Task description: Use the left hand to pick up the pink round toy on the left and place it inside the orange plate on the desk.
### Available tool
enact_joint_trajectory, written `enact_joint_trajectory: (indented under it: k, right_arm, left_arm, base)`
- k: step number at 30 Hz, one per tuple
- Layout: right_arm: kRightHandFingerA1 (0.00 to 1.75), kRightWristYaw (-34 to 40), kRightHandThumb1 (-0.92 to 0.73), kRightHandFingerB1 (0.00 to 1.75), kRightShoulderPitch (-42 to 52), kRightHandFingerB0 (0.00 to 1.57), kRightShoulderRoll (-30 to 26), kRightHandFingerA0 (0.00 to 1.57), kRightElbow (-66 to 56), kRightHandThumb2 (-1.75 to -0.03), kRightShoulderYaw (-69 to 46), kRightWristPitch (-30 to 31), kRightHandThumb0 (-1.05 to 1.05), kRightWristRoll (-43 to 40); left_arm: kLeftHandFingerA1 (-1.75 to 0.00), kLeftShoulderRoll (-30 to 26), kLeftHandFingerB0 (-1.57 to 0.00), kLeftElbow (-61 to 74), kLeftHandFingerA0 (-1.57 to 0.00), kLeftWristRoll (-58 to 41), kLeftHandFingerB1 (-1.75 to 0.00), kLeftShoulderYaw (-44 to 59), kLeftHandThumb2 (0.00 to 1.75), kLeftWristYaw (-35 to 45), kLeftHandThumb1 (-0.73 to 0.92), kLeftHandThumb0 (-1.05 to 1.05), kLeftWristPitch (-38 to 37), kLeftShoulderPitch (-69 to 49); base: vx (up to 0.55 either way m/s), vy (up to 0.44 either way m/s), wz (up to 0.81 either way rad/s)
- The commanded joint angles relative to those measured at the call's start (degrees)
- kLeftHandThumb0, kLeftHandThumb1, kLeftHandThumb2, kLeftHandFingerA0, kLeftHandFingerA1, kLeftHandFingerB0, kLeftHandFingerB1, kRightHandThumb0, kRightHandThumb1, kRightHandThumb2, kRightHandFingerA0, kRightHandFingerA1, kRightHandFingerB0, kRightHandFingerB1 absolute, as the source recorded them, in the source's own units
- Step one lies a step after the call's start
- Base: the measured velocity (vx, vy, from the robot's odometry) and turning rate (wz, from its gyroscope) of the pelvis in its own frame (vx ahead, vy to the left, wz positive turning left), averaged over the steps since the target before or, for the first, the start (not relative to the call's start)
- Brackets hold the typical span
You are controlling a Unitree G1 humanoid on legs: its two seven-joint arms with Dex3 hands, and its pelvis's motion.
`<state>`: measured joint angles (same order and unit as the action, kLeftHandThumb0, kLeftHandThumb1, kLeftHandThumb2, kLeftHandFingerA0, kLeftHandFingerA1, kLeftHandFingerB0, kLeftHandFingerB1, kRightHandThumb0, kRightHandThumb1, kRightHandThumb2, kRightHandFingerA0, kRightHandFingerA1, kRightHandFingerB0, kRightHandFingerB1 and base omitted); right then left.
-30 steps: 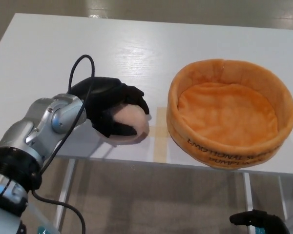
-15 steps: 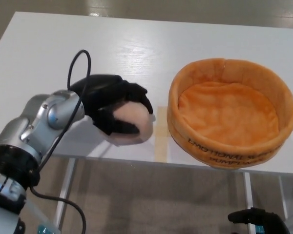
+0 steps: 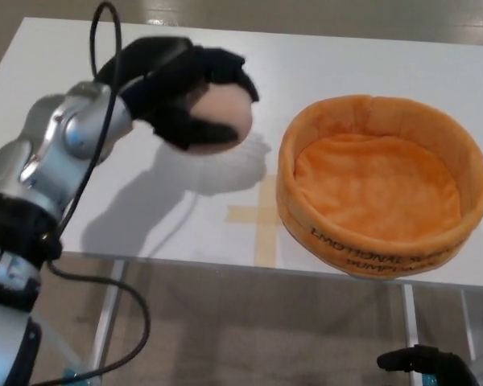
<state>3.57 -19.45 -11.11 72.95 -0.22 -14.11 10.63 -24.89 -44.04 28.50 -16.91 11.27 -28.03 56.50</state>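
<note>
Fingers [image 3: 217, 68] of your left hand [image 3: 181, 92] are curled tight around the pink round toy [image 3: 221, 112]. You can see the toy peeking out between them, with black fingers over its top and the thumb under it. The hand holds the toy up in the air, above the white desk [image 3: 322, 60], and its dark shadow lies on the desk below. The orange plate [image 3: 382, 185] sits on the desk off past the fingertips, apart from the toy, and nothing is inside it. Your right hand [image 3: 423, 366] shows only a little at the bottom edge, below the desk; you cannot tell how its fingers are set.
</note>
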Motion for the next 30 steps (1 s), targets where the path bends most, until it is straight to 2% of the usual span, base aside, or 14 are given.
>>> enact_joint_trajectory:
  k: [1, 2, 6, 7, 9, 13, 14, 16, 17, 21, 27, 28, 29, 30]
  right_arm:
    - [0.9, 0.03, -0.46, 0.78, 0.77, 0.64, -0.29, 0.77, 0.55, -0.85, 0.63, 0.63, -0.24, 0.37]
    - [0.9, 0.0, -0.47, 0.78, 0.8, 0.64, 0.03, 0.76, 0.5, -0.85, 0.42, 0.69, -0.2, 0.0]
    - [0.9, 0.16, -0.46, 0.79, 0.77, 0.65, 0.44, 0.76, 0.33, -0.85, 0.47, 0.77, -0.2, -0.11]
    - [0.93, -0.03, -0.61, 0.79, 0.8, 0.68, 0.43, 0.72, 0.3, -0.61, 0.4, 0.71, -0.13, -0.2]
    - [0.93, -0.32, -0.61, 0.79, 0.85, 0.68, 0.41, 0.72, 0.27, -0.61, 0.3, 0.66, -0.13, -0.33]
    - [0.97, -0.31, -0.6, 0.81, 1.76, 0.69, 1.26, 0.74, 0.45, -0.61, 0.41, 0.22, -0.13, -0.33]
    - [0.97, -0.32, -0.6, 0.81, 1.84, 0.69, 1.38, 0.74, 0.46, -0.61, 0.35, 0.12, -0.13, -0.4]
    - [0.91, -0.13, -0.47, 0.8, 1.97, 0.67, 1.58, 0.77, 0.49, -0.85, 0.47, -0.04, -0.2, -0.27]
    - [0.97, -0.1, -0.61, 0.81, 2.0, 0.69, 1.69, 0.74, 0.47, -0.61, 0.39, -0.03, -0.13, -0.35]
    - [0.95, -0.31, -0.61, 0.8, 2.15, 0.66, 1.84, 0.74, 0.33, -0.62, 0.18, -0.14, -0.11, -0.59]
    - [0.95, -0.08, -0.62, 0.79, 2.09, 0.66, 2.21, 0.74, 0.24, -0.62, 0.32, -0.07, -0.12, -0.38]
    - [0.97, -0.2, -0.61, 0.79, 2.1, 0.65, 2.28, 0.75, 0.23, -0.63, 0.25, -0.13, -0.12, -0.46]
    - [0.97, -0.29, -0.61, 0.79, 2.11, 0.65, 2.34, 0.75, 0.22, -0.63, 0.2, -0.17, -0.12, -0.54]
    - [0.99, -0.23, -0.62, 0.8, 2.0, 0.67, 2.47, 0.75, 0.18, -0.61, 0.05, 0.19, -0.13, -0.7]
  left_arm:
    - [-1.57, 2.16, -0.87, 1.19, -0.84, -0.05, -0.76, 0.23, 0.73, -1.77, 0.79, -0.22, 0.18, 3.93]
    - [-1.54, 3.39, -0.84, 0.93, -0.81, 0.39, -0.86, -0.42, 0.67, -1.61, 0.78, -0.21, 0.27, 5.82]
    - [-1.53, 6.17, -0.81, 1.11, -0.75, 0.93, -0.83, -1.67, 0.65, -0.39, 0.74, -0.23, 2.01, 8.77]
    - [-1.47, 7.72, -0.89, 1.16, -0.86, 1.16, -0.64, -2.22, 0.62, -0.28, 0.76, -0.2, 2.97, 9.6]
    - [-1.47, 9.88, -0.89, 1.2, -0.86, 1.51, -0.64, -3.01, 0.62, -0.32, 0.76, -0.2, 4.32, 10.73]
    - [-1.52, 14.33, -0.88, -2.66, -0.84, 2.19, -0.83, -4.76, 0.7, -2.76, 0.75, -0.15, 3.72, 12.1]
    - [-1.52, 15.26, -0.88, -3.53, -0.84, 2.47, -0.83, -5.18, 0.7, -2.98, 0.75, -0.15, 4.08, 12.61]
    - [-1.55, 17.24, -0.83, -4.99, -0.79, 2.74, -0.92, -5.92, 0.66, -3.03, 0.75, -0.14, 5.57, 13.42]
    - [-1.42, 17.73, -0.87, -5.49, -0.83, 2.86, -0.68, -6.21, 0.65, -3.21, 0.76, -0.14, 5.82, 13.63]
    - [-1.38, 19.15, -0.91, -7.66, -0.89, 3.12, -0.68, -6.85, 0.65, -4.95, 0.75, -0.13, 5.07, 14.11]
    - [-1.52, 22.63, -0.87, -13.46, -0.86, 4.05, -0.96, -8.76, 0.79, -5.25, 0.69, -0.15, 6.32, 15.39]
    - [-1.34, 22.84, -0.88, -14.11, -0.95, 4.44, -0.61, -9.32, 0.66, -4.72, 0.69, -0.16, 6.78, 15.31]
    - [-1.34, 22.98, -0.88, -14.66, -0.95, 4.72, -0.61, -9.74, 0.66, -4.39, 0.69, -0.16, 7.06, 15.3]
    - [-1.23, 23.15, -0.67, -15.23, -0.87, 4.39, -0.42, -9.91, 0.59, -2.87, 0.64, -0.2, 8.04, 15.18]
  base:
    - [0.0, 0.0, 0.0]
    - [0.0, 0.0, 0.0]
    - [0.0, 0.0, 0.0]
    - [0.0, 0.0, 0.0]
    - [0.0, 0.0, 0.0]
    - [0.0, 0.0, 0.0]
    - [0.0, 0.0, 0.0]
    - [0.0, 0.0, 0.0]
    - [0.0, 0.0, 0.0]
    - [0.0, 0.0, 0.0]
    - [0.0, 0.0, 0.0]
    - [0.0, 0.0, 0.0]
    - [0.0, 0.0, 0.0]
    - [0.0, 0.0, 0.0]
